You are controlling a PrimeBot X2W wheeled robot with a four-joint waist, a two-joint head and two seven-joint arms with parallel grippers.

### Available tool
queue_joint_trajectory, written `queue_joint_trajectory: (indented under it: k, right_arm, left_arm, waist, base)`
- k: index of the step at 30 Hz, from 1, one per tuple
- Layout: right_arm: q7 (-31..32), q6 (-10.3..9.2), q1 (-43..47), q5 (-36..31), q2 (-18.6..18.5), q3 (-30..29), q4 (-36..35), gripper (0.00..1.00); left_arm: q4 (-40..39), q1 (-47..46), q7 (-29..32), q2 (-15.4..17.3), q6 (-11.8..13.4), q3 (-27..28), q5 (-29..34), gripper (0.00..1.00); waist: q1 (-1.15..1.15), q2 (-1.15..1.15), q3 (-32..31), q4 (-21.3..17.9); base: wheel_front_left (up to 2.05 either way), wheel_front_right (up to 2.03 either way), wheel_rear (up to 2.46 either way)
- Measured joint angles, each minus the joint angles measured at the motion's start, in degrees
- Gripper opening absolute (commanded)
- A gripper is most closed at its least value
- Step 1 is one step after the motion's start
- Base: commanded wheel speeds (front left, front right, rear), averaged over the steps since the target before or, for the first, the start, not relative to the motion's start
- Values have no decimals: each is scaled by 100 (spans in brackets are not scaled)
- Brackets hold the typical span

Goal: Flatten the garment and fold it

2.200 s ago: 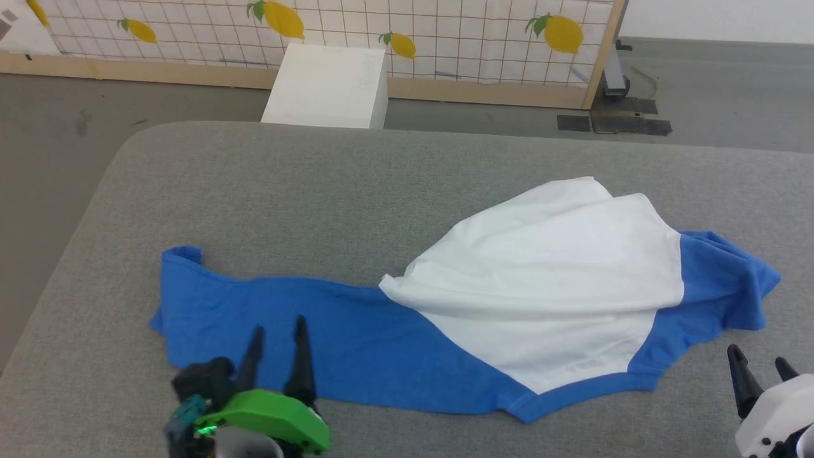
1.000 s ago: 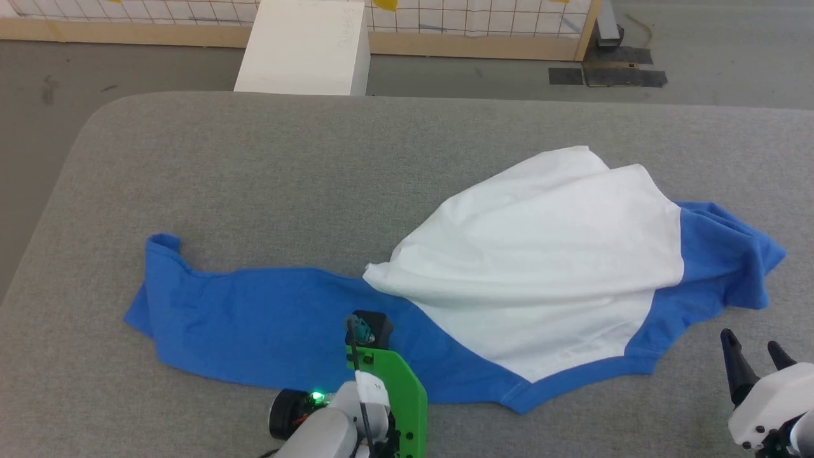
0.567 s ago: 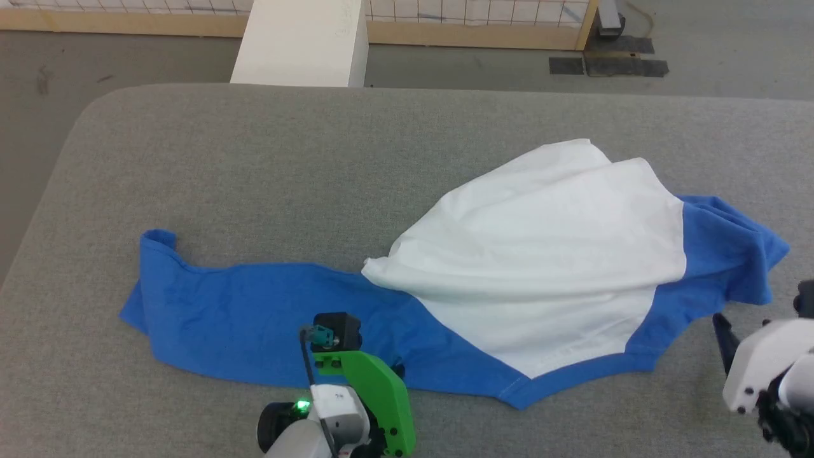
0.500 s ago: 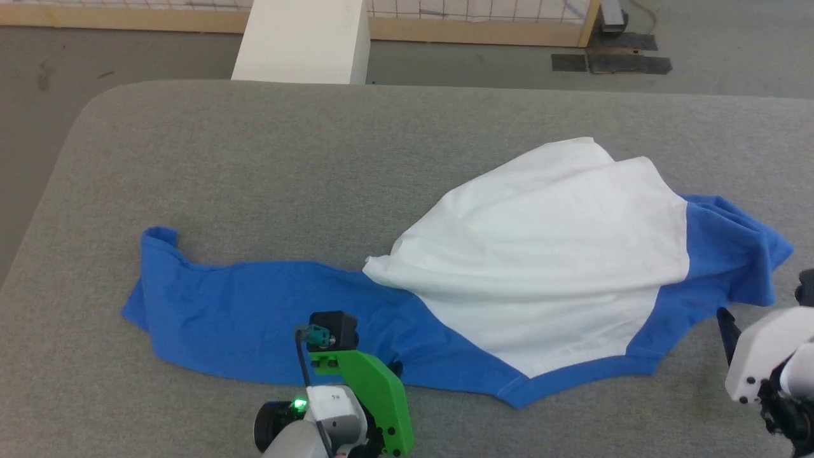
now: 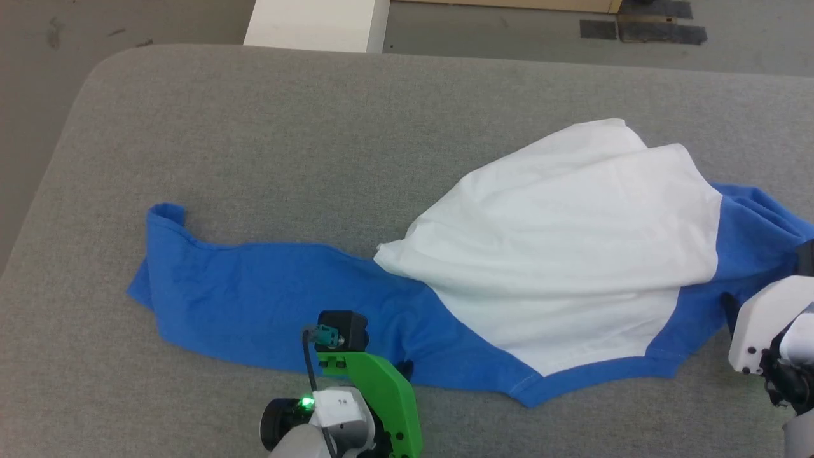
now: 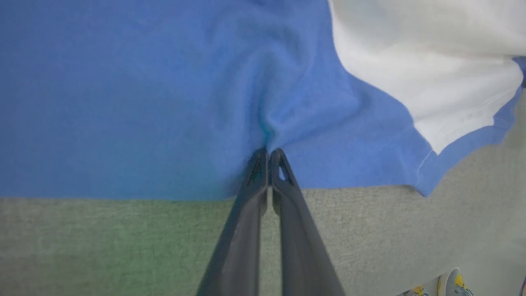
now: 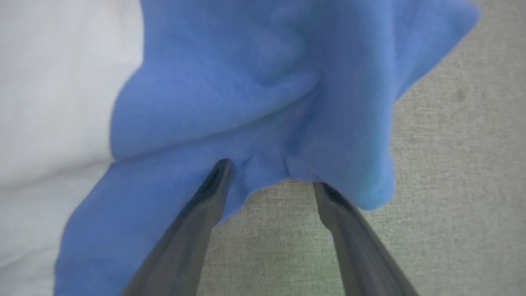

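**Secure the right sleeve before spreading**

Left gripper (image 6: 269,154): fingers clamped on the long blue sleeve (image 5: 254,299) of the white-and-blue cotton shirt (image 5: 559,254), which lies bunched on the grey padded table (image 5: 286,127). Right gripper (image 7: 271,174): fingers apart, straddling the other sleeve's edge. Close them before you pull outward.

You are losing the garment (image 5: 572,254) where its blue sleeve is running off the head view's right edge. At the garment's near hem, the green mount (image 5: 381,394) is hiding the left gripper (image 6: 269,151) fingers.
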Motion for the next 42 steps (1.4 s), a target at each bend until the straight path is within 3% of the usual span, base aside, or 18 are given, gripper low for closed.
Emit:
queue_joint_trajectory:
  k: [3,5,6,16,25,30,34,42]
  right_arm:
    - [-47,0,-101,-11,-51,43,126,100]
    - [-52,0,-151,23,-97,80,175,7]
    - [-70,0,-164,38,-119,107,193,0]
    - [358,0,-12,420,-375,772,-58,0]
    - [1518,0,140,2209,-750,1270,-1777,0]
    - [2040,-1,-86,3311,-762,1039,-2531,0]
    - [2239,-1,-687,3997,-643,879,-2669,0]
    - [2140,-1,-1861,4202,-584,595,-2509,0]
  left_arm:
    - [-18,-7,0,3,1,-5,0,0]
    - [-26,-8,0,19,1,-10,8,0]
    - [-31,-8,0,23,1,-7,8,0]
    - [-118,4,-278,81,-100,59,-35,0]
    - [-813,-146,-659,-27,-505,855,-987,0]
    - [-1080,-850,-575,80,-660,1394,-1419,0]
    - [-1091,-1652,-468,186,-711,1778,-1614,0]
    - [-616,-3191,-667,391,-764,2247,-1555,0]
  waist:
    - [0,0,73,19]
    - [0,0,98,19]
    - [0,0,99,13]
    - [0,0,-159,-88]
    - [0,0,-707,-194]
    - [0,0,-1018,-231]
    - [0,0,-1199,-259]
    - [0,0,-1385,-256]
  base:
    - [0,0,0]
    - [0,0,0]
    - [0,0,0]
    - [0,0,0]
    - [0,0,0]
    - [0,0,0]
    - [0,0,0]
    - [0,0,0]
